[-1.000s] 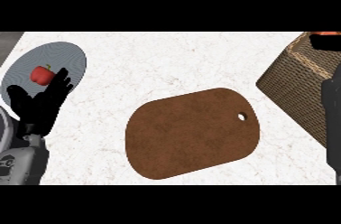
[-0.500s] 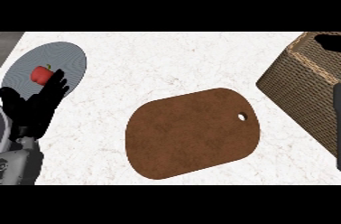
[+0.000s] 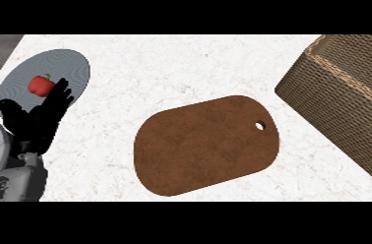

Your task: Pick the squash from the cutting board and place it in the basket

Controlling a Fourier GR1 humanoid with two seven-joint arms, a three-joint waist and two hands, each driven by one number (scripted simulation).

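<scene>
Squash is nowhere to be seen on the brown rounded wooden cutting board (image 3: 207,144), whose dark top lies bare on the white speckled counter (image 3: 181,66), a small hole near its right end. At the lower left, the black left hand (image 3: 40,122) rises from its grey forearm (image 3: 18,181) with fingers (image 3: 58,93) straight and slightly apart, holding nothing; their tips overlap the near rim of the round grey plate (image 3: 65,66). One small red bell pepper (image 3: 41,84) sits on that plate, just beside the fingertips. Farther right, one woven tan basket (image 3: 330,95) stands at the edge, well apart from the board; its inside is out of view. One board, one plate, one bell pepper, one basket, one hand.
</scene>
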